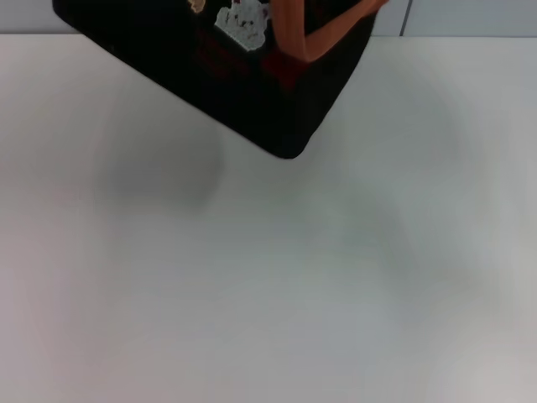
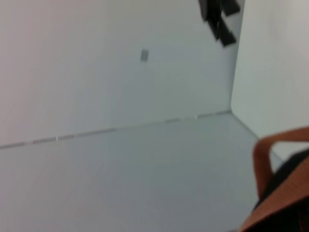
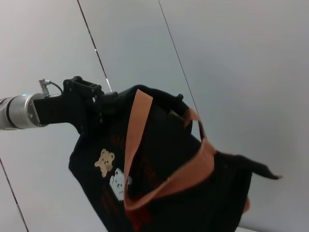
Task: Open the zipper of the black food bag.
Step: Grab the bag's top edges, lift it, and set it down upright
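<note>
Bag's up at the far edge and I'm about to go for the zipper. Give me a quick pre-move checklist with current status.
1. Black food bag in view: ok, but the head view cuts off its top.
2. Left gripper at the bag's upper end: ok; a firm hold: ok.
3. Right gripper close by the bag's other end: ok; fingers open or shut: open.
4. Zipper and pull tab located: not ok, neither shows in any view.
5. Orange straps clear of the top seam: not ok, they drape across the bag.
6. Bag steady on the table: not ok, it hangs in the air.
</note>
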Controlling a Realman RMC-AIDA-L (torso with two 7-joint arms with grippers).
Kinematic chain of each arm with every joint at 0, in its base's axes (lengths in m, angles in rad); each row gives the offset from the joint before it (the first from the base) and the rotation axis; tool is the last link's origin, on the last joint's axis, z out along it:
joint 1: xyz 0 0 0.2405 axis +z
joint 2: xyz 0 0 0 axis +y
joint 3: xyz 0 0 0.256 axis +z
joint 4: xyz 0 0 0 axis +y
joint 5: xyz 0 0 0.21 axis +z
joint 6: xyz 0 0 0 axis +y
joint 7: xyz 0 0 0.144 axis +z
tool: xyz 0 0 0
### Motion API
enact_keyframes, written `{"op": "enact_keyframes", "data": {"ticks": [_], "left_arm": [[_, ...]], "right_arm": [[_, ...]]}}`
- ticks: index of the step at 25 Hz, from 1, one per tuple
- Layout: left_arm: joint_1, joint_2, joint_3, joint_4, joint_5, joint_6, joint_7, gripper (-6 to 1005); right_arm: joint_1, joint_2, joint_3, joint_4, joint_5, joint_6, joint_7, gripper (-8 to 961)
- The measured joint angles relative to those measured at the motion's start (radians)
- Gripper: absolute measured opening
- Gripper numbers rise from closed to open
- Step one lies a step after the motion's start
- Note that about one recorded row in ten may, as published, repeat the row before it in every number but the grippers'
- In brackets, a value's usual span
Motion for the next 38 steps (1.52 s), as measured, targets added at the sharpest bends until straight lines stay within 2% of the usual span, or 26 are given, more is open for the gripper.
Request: {"op": "enact_keyframes", "data": {"ticks": [2,4,7,10,14,20,26,29,31,33,34,35,36,38], "left_arm": [[0.003,-0.005,0.008,0.009,-0.018,0.034,0.000,151],[0.005,-0.023,0.026,0.022,-0.033,0.091,0.000,150],[0.019,-0.048,0.124,0.028,-0.036,0.173,0.000,150],[0.032,-0.049,0.230,-0.003,0.004,0.166,0.002,150],[0.026,-0.050,0.259,-0.040,0.029,0.152,0.005,150],[0.023,-0.046,0.221,-0.049,0.062,0.102,0.010,150],[0.020,-0.027,0.052,-0.052,0.078,0.103,0.032,149],[0.022,-0.023,0.021,-0.048,0.029,0.130,0.034,149],[0.031,-0.038,0.078,-0.046,0.006,0.156,0.041,149],[0.037,-0.050,0.179,-0.066,0.009,0.154,0.054,149],[0.041,-0.052,0.256,-0.091,0.010,0.129,0.062,149],[0.047,-0.052,0.400,-0.148,0.018,0.052,0.085,149],[0.047,-0.052,0.400,-0.148,0.018,0.052,0.085,149],[0.052,-0.053,0.529,-0.202,0.040,-0.047,0.112,150]], "right_arm": [[0.004,0.000,-0.002,-0.001,0.000,0.000,0.002,719],[0.007,0.001,-0.004,-0.001,0.000,0.001,0.002,719],[0.006,0.004,-0.003,0.008,-0.003,0.003,-0.006,719],[0.001,0.005,-0.004,0.012,-0.003,0.005,-0.013,720],[-0.003,0.004,-0.001,0.013,-0.003,0.000,-0.014,721],[-0.007,0.004,0.001,0.013,-0.003,-0.002,-0.015,720],[-0.006,0.005,0.001,0.009,-0.003,-0.001,-0.015,719],[-0.001,0.006,0.001,0.009,-0.002,0.003,-0.014,718],[0.003,0.005,-0.001,0.012,-0.002,0.004,-0.014,718],[0.004,0.005,-0.004,0.013,-0.002,0.006,-0.014,718],[0.003,0.005,-0.005,0.013,-0.002,0.007,-0.014,717],[0.000,0.005,-0.004,0.013,-0.002,0.008,-0.015,717],[0.000,0.005,-0.004,0.013,-0.002,0.008,-0.015,717],[-0.003,0.004,-0.004,0.013,-0.002,0.008,-0.017,717]]}}
